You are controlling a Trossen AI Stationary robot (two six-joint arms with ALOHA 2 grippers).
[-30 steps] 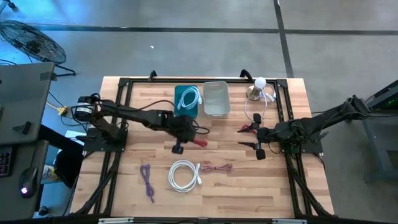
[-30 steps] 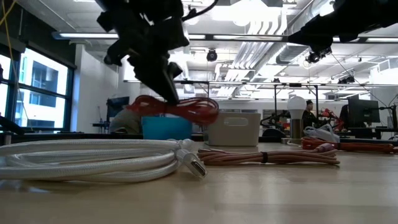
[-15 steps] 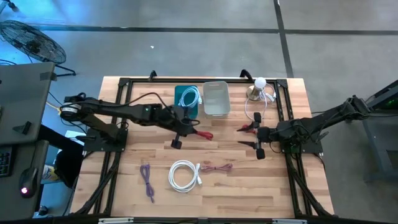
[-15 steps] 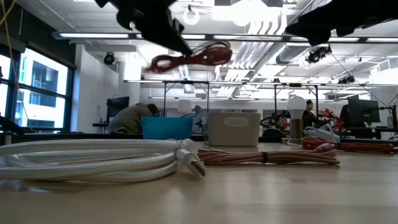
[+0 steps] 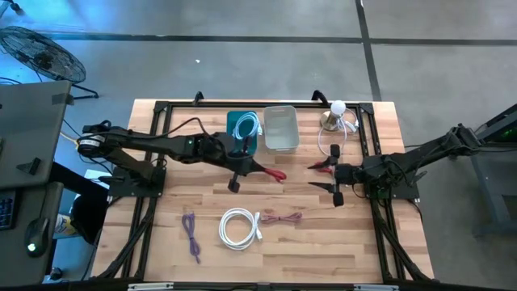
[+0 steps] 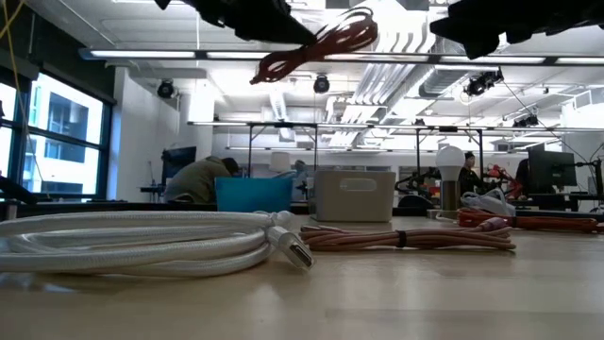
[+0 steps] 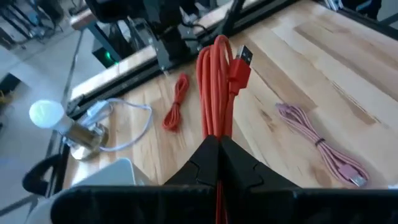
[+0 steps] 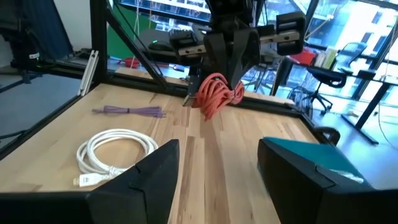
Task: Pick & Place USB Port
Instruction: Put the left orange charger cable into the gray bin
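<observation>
Above the middle of the wooden slatted table (image 5: pixel 161 242), your left gripper (image 5: pixel 246 164) is clamped on the coiled red USB cable (image 5: pixel 271 173), which hangs clear of the surface just in front of the 2 bins at the far edge. You are in the carry step: the pick is done, the place is not.

Next you need to bring the coil to your right gripper and hand it over. Which bin is meant after that cannot be read from the scene: the teal plastic bin (image 5: pixel 235 139) already holds a pale blue cable, while the clear plastic bin (image 5: pixel 281 129) looks empty. Judge the drop so the loose loops clear the rim.

Your right gripper (image 5: pixel 334 179) waits with its fingers part open near the table's right side, beside a second, smaller red cable bundle (image 5: pixel 321 167).

Compared with 1 second ago, the red coil has risen from just above table level to high up in the low view, and the left gripper has shifted toward the bins. The white braided cable coil (image 5: pixel 239 226), pink cable bundle (image 5: pixel 279 217) and purple cable (image 5: pixel 191 233) lie where they did.
</observation>
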